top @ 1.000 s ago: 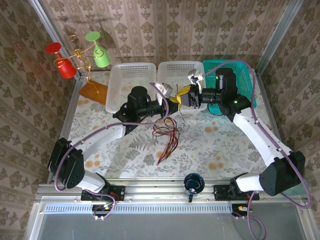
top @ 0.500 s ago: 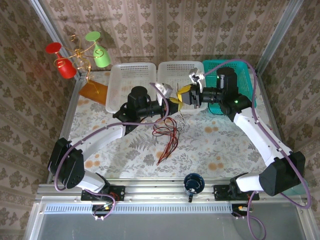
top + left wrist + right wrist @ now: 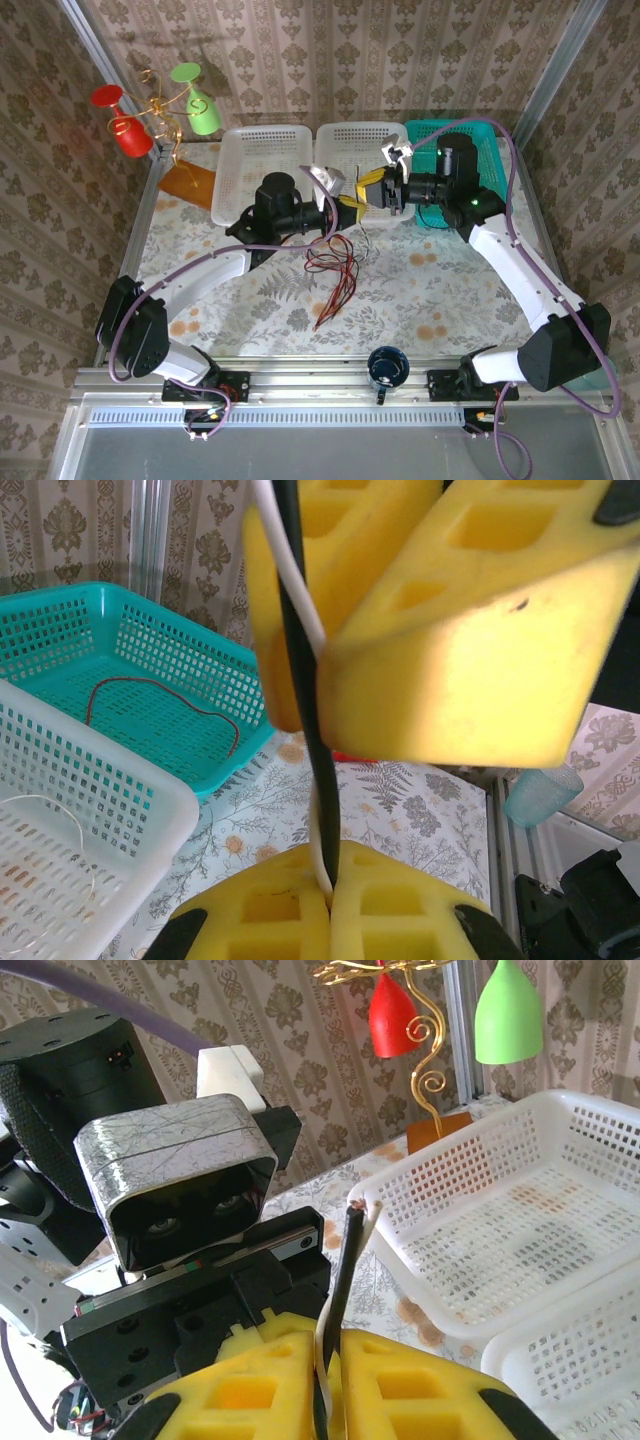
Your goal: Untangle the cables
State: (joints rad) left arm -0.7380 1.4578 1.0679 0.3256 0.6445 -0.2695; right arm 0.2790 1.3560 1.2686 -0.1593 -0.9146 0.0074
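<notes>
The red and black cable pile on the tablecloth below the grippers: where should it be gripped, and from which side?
Probably the straight tail trailing from the cable pile toward the near edge, pinched from above and across its length. It lies flat and apart from the rest, so fewer strands should get caught.

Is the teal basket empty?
Not empty. A red cable lies inside the teal basket, on its floor.
</notes>
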